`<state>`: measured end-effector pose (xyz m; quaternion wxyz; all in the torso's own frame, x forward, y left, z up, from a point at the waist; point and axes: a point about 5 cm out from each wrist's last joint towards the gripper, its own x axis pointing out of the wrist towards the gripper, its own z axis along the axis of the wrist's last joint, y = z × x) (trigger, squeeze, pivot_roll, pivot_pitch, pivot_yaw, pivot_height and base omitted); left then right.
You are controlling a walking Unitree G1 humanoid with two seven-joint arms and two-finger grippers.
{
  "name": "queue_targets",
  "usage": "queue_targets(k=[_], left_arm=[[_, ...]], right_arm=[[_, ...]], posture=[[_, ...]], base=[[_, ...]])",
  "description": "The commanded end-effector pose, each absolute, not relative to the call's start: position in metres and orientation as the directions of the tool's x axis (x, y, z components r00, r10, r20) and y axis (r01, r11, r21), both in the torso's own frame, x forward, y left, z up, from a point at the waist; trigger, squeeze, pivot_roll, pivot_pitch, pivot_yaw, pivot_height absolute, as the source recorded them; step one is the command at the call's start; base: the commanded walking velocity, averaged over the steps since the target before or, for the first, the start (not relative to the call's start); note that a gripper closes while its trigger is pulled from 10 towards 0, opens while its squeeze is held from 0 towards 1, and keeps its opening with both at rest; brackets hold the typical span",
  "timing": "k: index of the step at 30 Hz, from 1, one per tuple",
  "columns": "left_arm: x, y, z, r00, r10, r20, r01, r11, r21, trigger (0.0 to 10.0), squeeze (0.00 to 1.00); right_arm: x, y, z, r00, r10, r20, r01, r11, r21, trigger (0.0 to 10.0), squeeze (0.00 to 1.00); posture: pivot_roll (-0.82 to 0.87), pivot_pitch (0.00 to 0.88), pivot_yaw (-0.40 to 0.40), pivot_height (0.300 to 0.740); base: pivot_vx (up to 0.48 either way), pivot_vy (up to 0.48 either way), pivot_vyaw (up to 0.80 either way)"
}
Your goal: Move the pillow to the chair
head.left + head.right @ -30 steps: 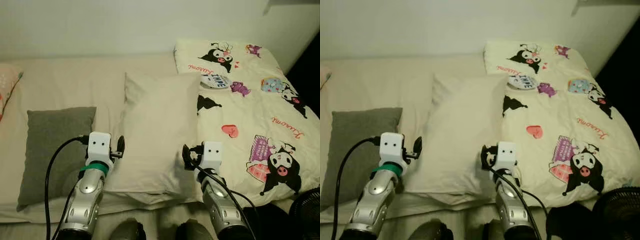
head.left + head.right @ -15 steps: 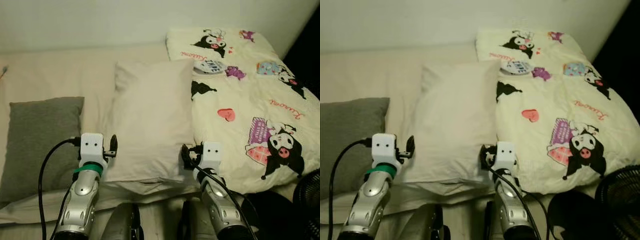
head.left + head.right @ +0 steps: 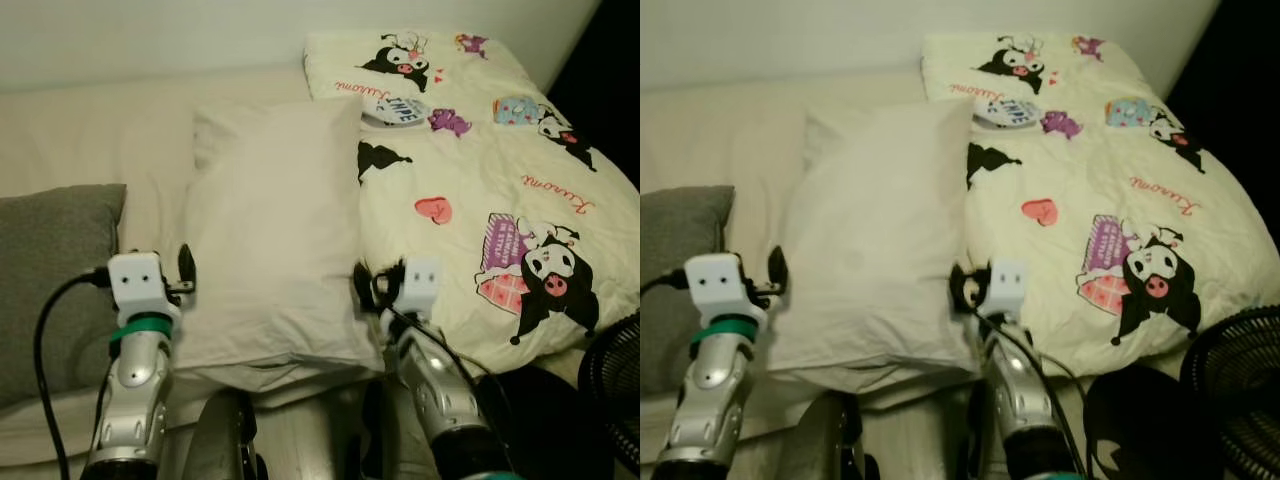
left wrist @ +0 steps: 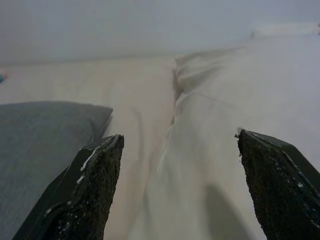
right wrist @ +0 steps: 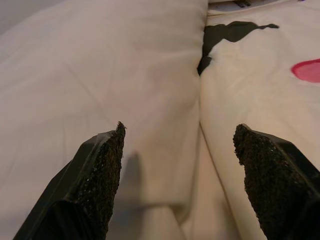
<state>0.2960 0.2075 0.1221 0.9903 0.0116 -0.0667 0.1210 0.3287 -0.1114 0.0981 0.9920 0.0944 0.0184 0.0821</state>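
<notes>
Bed point(image 3: 90, 150): pillow point(image 3: 270, 240) btwn left pincer point(image 3: 186, 272) & right pincer point(image 3: 364, 287), both open.

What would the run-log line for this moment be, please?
phase: pre-grasp | left end effector: open, pillow's left edge | right end effector: open, right edge | pillow: on bed

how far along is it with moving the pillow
Early stage. Done: the robot stands at the bed with an open hand at each side of the white pillow, left hand by its left edge, right hand by its right edge. In hand: lining up the grasp. Left: grip, lift, carry to the chair; the pillow lies flat, ungripped.
</notes>
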Motion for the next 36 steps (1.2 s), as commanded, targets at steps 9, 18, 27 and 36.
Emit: queue_targets(k=[9, 18, 27, 36], left_arm=[[0.328, 0.246, 0.129, 0.978, 0.178, 0.111, -0.16, 0.975, -0.155, 10.0, 1.0], [0.33, 0.255, 0.121, 0.99, 0.116, 0.085, -0.093, 0.967, -0.237, 10.0, 1.0], [0.335, 0.286, 0.118, 0.986, 0.154, 0.066, -0.124, 0.935, -0.332, 10.0, 1.0], [0.34, 0.253, 0.093, 0.999, -0.036, -0.014, 0.025, 0.877, -0.48, 10.0, 1.0]], right_arm=[[0.368, -0.112, 0.126, 0.985, 0.174, 0.006, -0.153, 0.85, 0.504, 10.0, 1.0], [0.377, -0.104, 0.13, 0.976, 0.219, 0.001, -0.174, 0.774, 0.609, 10.0, 1.0], [0.383, -0.101, 0.131, 0.978, 0.207, 0.02, -0.155, 0.665, 0.731, 10.0, 1.0], [0.378, -0.083, 0.125, 0.955, 0.295, 0.039, -0.208, 0.571, 0.794, 10.0, 1.0]], posture=[[0.03, 0.213, -0.006, 0.596], [0.04, 0.322, -0.014, 0.596], [0.04, 0.374, -0.011, 0.596], [0.0, 0.388, -0.017, 0.596]], base=[[0.0, 0.0, 0.0], [0.0, 0.0, 0.0], [0.0, 0.0, 0.0], [0.0, 0.0, 0.0]])
